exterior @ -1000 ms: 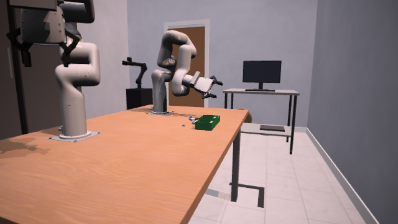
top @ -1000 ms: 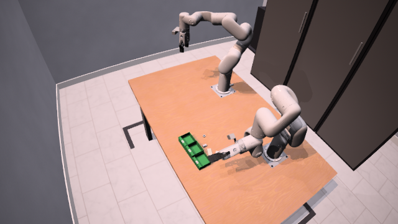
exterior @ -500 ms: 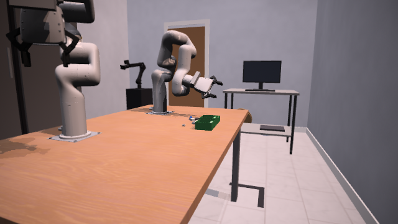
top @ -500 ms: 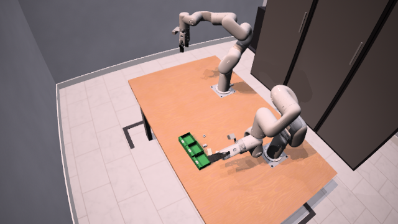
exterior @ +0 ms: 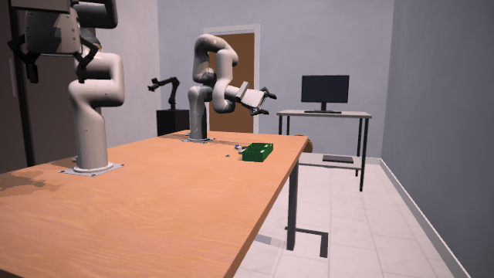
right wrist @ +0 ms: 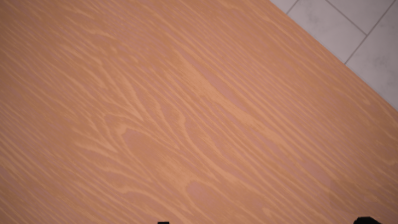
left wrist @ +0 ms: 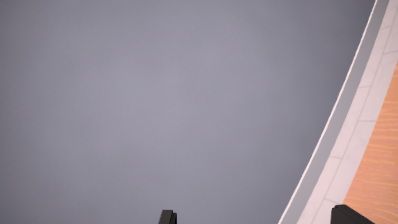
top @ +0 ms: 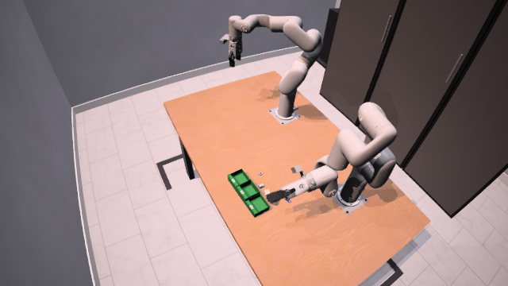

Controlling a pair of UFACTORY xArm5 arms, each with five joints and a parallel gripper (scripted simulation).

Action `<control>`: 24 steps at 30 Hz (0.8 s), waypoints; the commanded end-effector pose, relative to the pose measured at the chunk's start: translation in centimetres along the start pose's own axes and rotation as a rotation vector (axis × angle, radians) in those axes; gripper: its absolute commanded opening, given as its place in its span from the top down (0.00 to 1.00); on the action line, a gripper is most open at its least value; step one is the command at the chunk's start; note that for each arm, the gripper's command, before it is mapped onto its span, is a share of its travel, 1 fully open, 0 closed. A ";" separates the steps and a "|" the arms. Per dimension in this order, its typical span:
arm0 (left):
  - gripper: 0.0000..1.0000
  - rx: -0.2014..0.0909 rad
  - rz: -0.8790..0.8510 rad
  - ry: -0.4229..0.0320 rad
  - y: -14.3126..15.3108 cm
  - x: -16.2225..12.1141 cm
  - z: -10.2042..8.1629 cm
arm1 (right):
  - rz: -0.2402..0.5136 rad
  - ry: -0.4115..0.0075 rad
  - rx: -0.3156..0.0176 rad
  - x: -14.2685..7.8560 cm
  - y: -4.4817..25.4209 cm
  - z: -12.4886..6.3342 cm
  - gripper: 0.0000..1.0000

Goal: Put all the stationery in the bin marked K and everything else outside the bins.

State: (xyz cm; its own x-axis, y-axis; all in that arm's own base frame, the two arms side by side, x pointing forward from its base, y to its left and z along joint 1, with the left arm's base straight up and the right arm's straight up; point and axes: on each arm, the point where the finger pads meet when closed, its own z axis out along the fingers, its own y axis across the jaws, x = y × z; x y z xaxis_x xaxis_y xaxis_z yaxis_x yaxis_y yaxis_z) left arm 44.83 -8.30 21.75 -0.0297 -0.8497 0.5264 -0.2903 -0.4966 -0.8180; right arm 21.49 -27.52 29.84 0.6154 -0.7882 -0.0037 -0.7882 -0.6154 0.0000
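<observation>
Three joined green bins [top: 259, 206] [exterior: 255, 155] stand flat on the table; their pale labels are too small to read. Beside them lie a small grey-white thing [top: 260, 173] [exterior: 228, 155], a small white thing [top: 261, 186], a cream thing [top: 267, 192] and a blue thing [top: 288, 200] [exterior: 237, 145]. Their kinds cannot be told. My left gripper [top: 269, 197] [exterior: 272, 104] [left wrist: 258, 217] is open and empty, tilted, above the table near the bins, and partly hides the things in the top view. My right gripper [top: 235, 62] [exterior: 57, 81] [right wrist: 265, 221] is open and empty, high up, away from the bins.
The wooden table [top: 214, 131] [exterior: 154, 208] carries both arm bases. The bins stand near its long edge, with floor beyond. Dark cabinets [top: 357, 52] stand behind the arms. A desk with a monitor [exterior: 325, 89] is beyond the table's far end.
</observation>
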 end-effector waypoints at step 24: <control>0.00 -0.401 -0.485 -0.284 6.7 3.4 3.8 | 0.000 0.004 0.000 0.1 0.0 -0.1 0.00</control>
State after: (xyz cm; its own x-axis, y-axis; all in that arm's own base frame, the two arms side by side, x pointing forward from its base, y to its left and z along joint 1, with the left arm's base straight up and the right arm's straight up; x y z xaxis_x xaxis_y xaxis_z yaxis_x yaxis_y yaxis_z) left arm 46.59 -14.13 17.50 0.3247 -0.6320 0.7037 -0.5304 -0.7377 -0.4178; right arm 21.49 -27.52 29.84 0.6154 -0.7882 -0.0037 -0.7882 -0.6154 0.0000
